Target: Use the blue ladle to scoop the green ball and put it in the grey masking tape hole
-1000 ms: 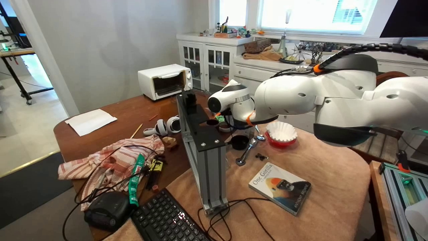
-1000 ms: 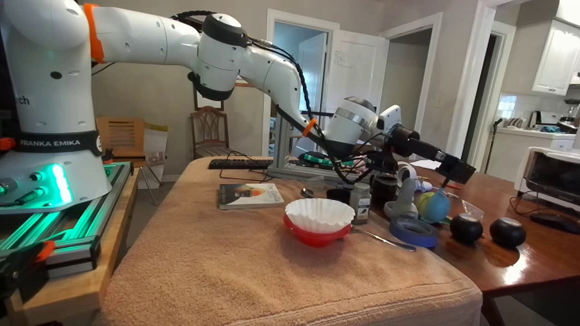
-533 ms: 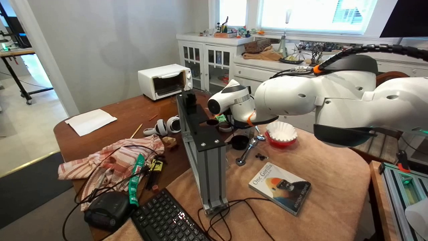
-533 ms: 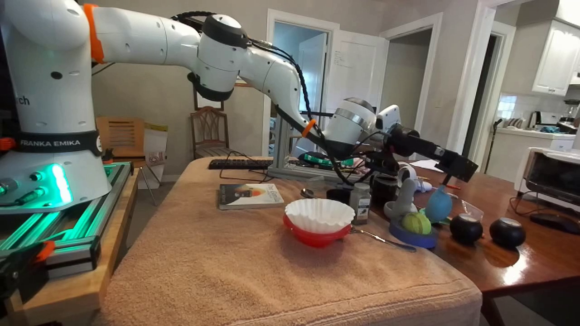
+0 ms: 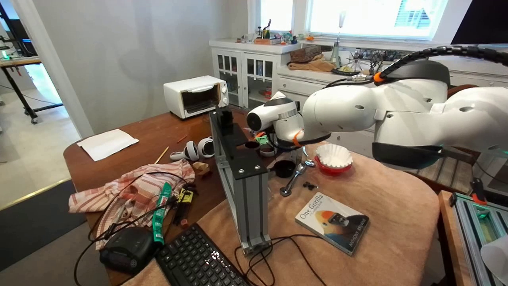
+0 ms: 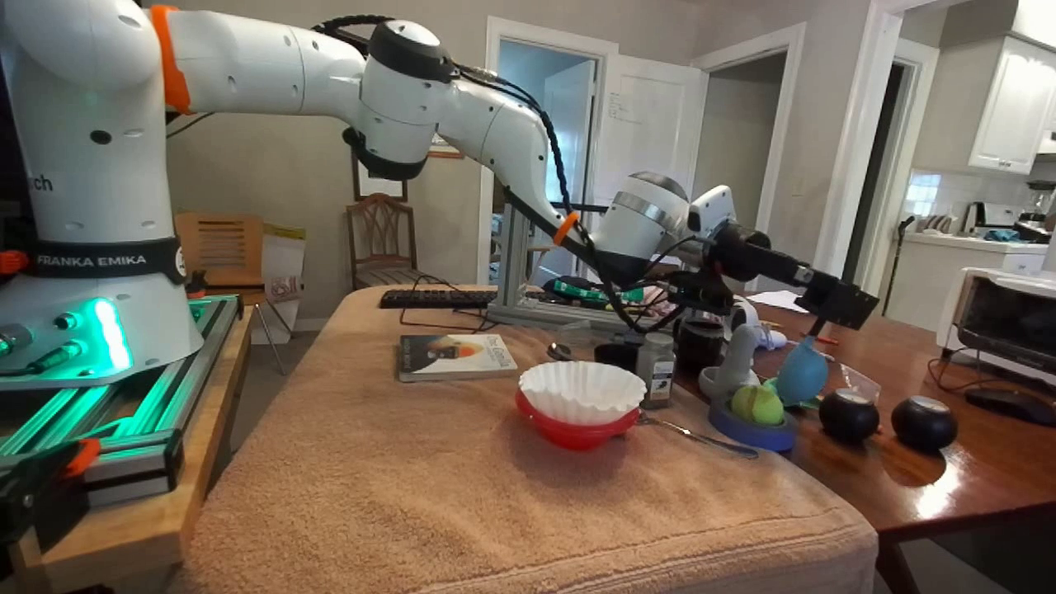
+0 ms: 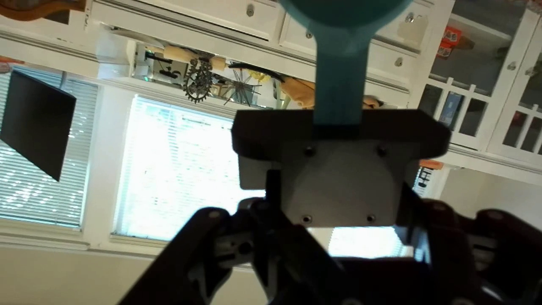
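Over my feeds I count one tape roll (image 6: 752, 438), one green ball (image 6: 757, 404) at its opening and one blue ladle (image 6: 803, 374) near it. Two black round holders (image 6: 848, 417) stand to one side of the roll; to the other, one red bowl (image 6: 577, 433), one spice jar (image 6: 656, 371) and, as best I can tell through the clutter, two metal utensils (image 5: 294, 178). Well apart from the roll: one book (image 6: 454, 356), one keyboard (image 5: 198, 256), one toaster oven (image 5: 190, 91).

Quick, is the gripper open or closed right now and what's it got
Gripper: partly open, holding the blue ladle.
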Controlling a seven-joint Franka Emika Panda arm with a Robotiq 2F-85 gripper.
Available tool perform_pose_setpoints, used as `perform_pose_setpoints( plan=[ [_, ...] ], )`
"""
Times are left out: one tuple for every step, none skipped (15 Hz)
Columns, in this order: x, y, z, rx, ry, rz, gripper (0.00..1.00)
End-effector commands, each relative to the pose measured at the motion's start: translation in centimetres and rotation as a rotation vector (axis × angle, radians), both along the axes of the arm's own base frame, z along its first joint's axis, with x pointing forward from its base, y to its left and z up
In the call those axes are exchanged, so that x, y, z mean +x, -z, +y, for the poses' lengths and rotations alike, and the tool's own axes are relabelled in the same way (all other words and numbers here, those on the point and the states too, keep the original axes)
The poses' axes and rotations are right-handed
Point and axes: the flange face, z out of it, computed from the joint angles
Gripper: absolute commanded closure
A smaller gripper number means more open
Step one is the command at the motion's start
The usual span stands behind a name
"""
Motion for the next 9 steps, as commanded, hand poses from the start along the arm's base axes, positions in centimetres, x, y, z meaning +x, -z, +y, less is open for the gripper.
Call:
perform_pose_setpoints(
  plan=[
    [-0.9,-5.2,-2.6,0.031,0.093,-0.107,0.65],
    [-1.2,-7.0,-3.3,0.044,0.106,-0.127,0.65],
    [-1.5,-8.8,-3.9,0.080,0.109,-0.138,0.65],
    [-1.8,-10.4,-4.4,0.121,0.101,-0.151,0.65],
    [-2.1,-12.2,-4.8,0.165,0.084,-0.162,0.65],
    [-2.4,-13.9,-5.0,0.205,0.061,-0.179,0.65],
    [-2.8,-15.6,-5.2,0.238,0.019,-0.184,0.65],
    [-3.2,-17.1,-5.2,0.266,-0.021,-0.193,0.65],
    [-3.7,-18.4,-5.0,0.290,-0.073,-0.190,0.65]
  ],
)
